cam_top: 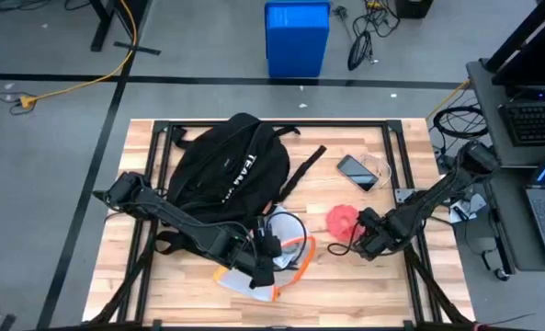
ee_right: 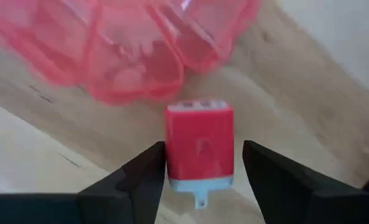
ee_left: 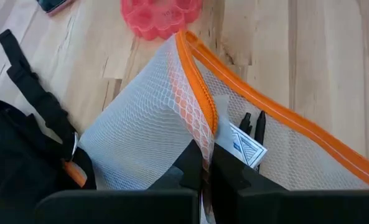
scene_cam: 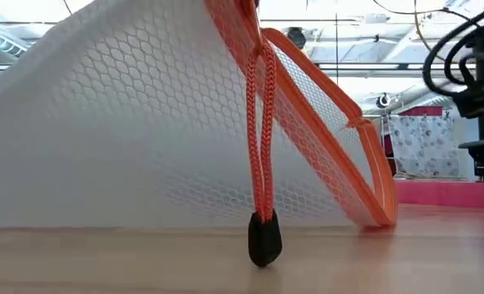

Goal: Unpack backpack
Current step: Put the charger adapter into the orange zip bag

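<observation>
While pinching the mesh pouch (ee_left: 147, 149) in shut left fingers (ee_left: 196, 168) beside the backpack (cam_top: 226, 165) lying at the counter's (cam_top: 391, 285) far left, and straddling a red charger (ee_right: 198, 146) with open right fingers (ee_right: 203, 165), risking snagging the pouch's cord or nudging the charger aside.

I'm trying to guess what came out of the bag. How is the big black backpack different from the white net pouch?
The backpack is black, solid fabric with white lettering; the mesh pouch is white see-through netting edged in orange. The backpack is far bigger than the pouch. The backpack lies untouched, while the left gripper pinches the pouch. Both are soft and sit on the wooden table.
</observation>
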Controlling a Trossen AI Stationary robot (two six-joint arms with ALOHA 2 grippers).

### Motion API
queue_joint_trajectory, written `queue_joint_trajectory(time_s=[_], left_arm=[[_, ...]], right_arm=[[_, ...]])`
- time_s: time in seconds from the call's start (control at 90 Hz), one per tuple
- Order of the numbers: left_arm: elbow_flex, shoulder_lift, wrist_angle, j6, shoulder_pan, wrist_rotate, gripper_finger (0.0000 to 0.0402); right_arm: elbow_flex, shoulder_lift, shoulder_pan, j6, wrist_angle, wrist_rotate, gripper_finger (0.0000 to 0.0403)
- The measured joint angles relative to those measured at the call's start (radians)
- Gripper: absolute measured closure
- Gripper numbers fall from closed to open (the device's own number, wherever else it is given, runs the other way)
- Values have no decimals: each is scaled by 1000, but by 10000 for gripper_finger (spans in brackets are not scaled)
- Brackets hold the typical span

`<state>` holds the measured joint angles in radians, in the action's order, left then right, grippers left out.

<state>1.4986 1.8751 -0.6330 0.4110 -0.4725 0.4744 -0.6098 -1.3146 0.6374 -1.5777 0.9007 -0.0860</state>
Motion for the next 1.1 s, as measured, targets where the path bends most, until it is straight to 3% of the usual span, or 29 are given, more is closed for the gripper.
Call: queue_joint_trajectory(time_s=[0.167,0.3,0.622,0.756,1.1], left_arm=[[0,0,6,0,0,0,402],[0,0,6,0,0,0,402],[0,0,25,-3,1,0,402],[0,0,25,-4,1,0,402],[0,0,25,-5,1,0,402]], right_arm=[[-1,-47,-22,108,-40,57,249],[-3,-60,-33,148,-49,55,258],[-2,-61,-35,185,-28,-1,195],[-1,-61,-36,188,-30,-13,189],[-2,-61,-57,279,-45,13,279]])
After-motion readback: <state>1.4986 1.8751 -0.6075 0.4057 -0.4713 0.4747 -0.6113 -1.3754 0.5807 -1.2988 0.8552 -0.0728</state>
